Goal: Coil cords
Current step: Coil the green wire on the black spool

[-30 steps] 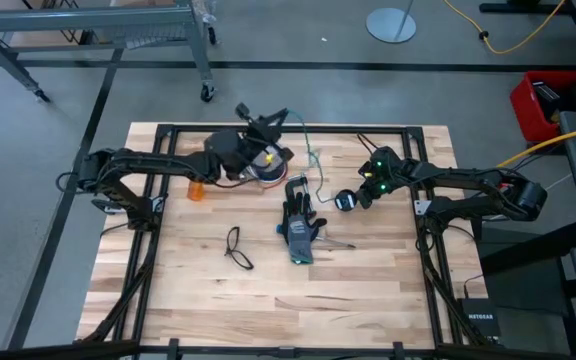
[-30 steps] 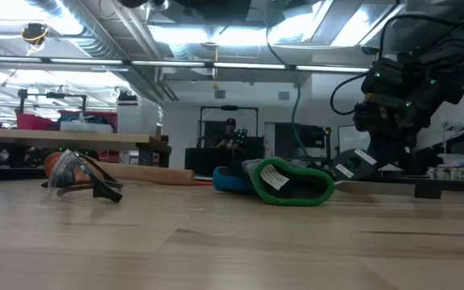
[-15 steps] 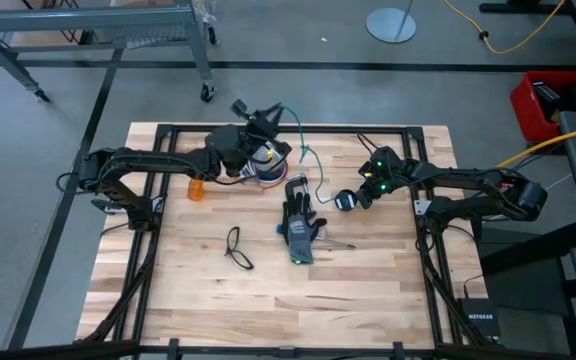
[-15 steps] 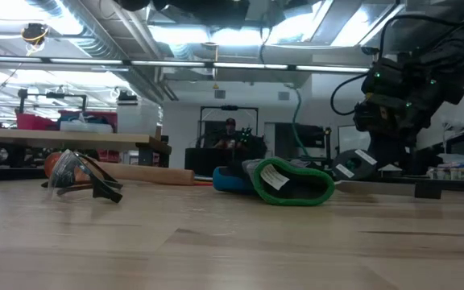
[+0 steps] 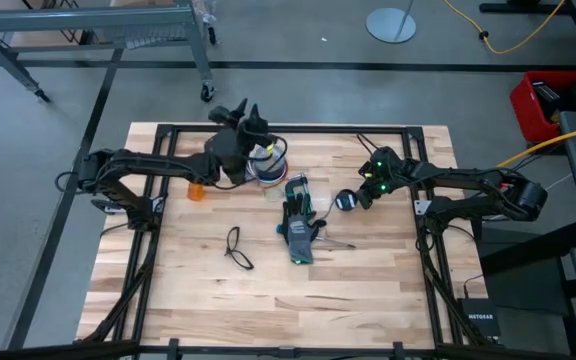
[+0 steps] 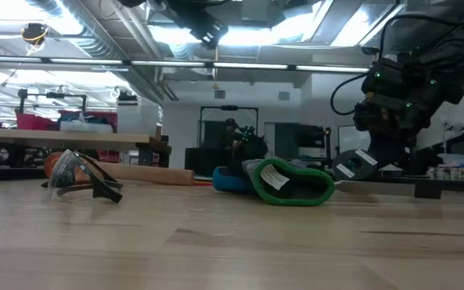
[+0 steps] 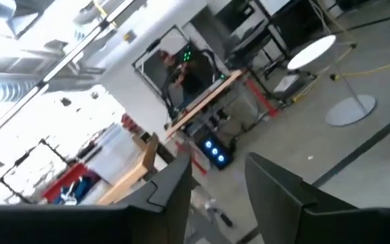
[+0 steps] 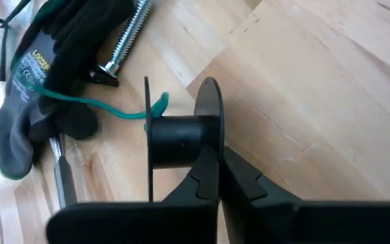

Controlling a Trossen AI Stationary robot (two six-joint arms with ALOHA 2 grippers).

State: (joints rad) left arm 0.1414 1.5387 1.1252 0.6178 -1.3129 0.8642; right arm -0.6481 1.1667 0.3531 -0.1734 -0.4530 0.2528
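A pale wooden plank surface (image 5: pixel 268 290) framed by black rails fills the overhead view, with grey floor on every side.

Going left to right: the left arm reaches in from the left edge toward the far middle. Its left claw (image 5: pixel 242 110) is lifted off the surface near the far rail, fingers (image 7: pixel 276 186) spread apart with nothing between them. Just beside it sits a wide blue-grey tape roll (image 5: pixel 268 165), and a small orange object (image 5: pixel 197 190) lies under the arm.

In the open middle, nearer the front, a pair of dark safety glasses lies alone, well apart from everything else. The whole front half of the planks around it is bare wood.

Right of centre lies a black-and-grey work glove with a green cuff (image 5: pixel 299 225), with a thin green cord (image 8: pixel 87 103) trailing over it toward a small black round spool (image 8: pixel 181 139).

The right claw (image 5: pixel 353 199) is at surface level just right of the glove, pressed together on the spool's rim. The right arm stretches back to the right edge.
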